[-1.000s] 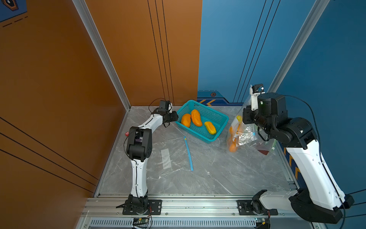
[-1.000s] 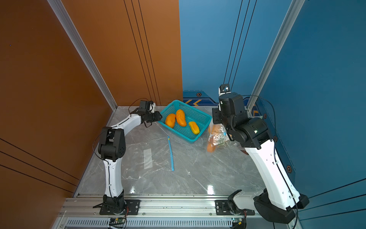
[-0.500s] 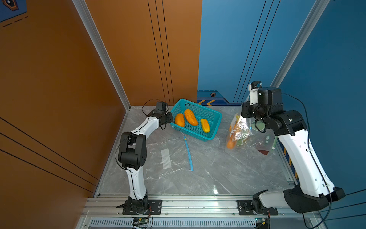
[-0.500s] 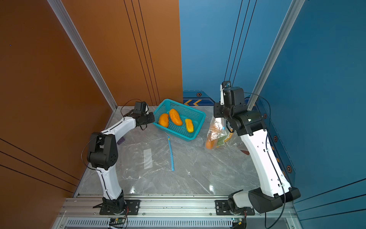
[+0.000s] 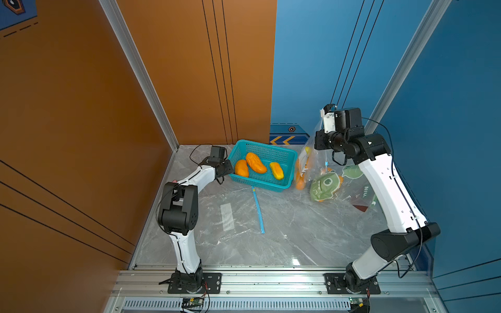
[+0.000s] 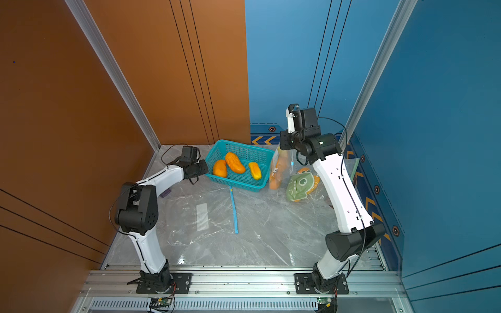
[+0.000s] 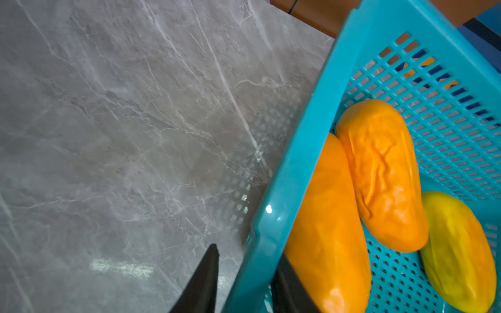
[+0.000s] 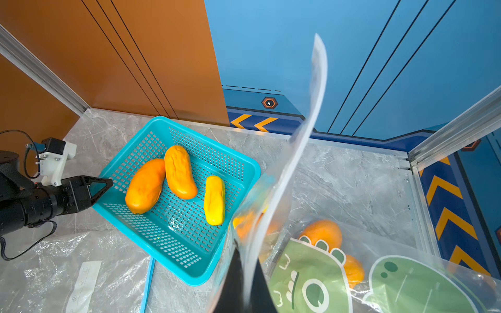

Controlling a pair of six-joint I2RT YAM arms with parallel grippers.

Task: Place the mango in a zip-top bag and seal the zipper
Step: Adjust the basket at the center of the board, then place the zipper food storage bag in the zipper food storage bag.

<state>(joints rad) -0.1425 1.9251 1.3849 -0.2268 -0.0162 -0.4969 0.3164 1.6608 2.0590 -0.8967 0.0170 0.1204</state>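
Three mangoes lie in a teal basket [image 5: 265,145]: two orange mangoes [image 5: 241,168] [image 5: 256,162] and a yellow mango [image 5: 276,170]. My left gripper [image 7: 248,252] is open and straddles the basket's left rim [image 7: 287,173], with one finger outside over the table and one inside beside an orange mango [image 7: 328,230]. My right gripper [image 8: 245,260] is shut on the top edge of a zip-top bag [image 5: 325,184] with a green dinosaur print and holds that edge up. Orange fruit [image 8: 322,233] shows inside the bag. In both top views the right gripper [image 6: 282,141] stands right of the basket.
A second clear bag with a blue zipper strip [image 5: 257,211] and a white label [image 5: 226,216] lies flat mid-table in front of the basket. Orange and blue walls close in the left, back and right. The table's front edge meets a metal rail [image 5: 271,279].
The basket slid left with my left gripper on its rim, and those jaws have since narrowed. My right arm lowered the bag's edge and shifted toward the back.
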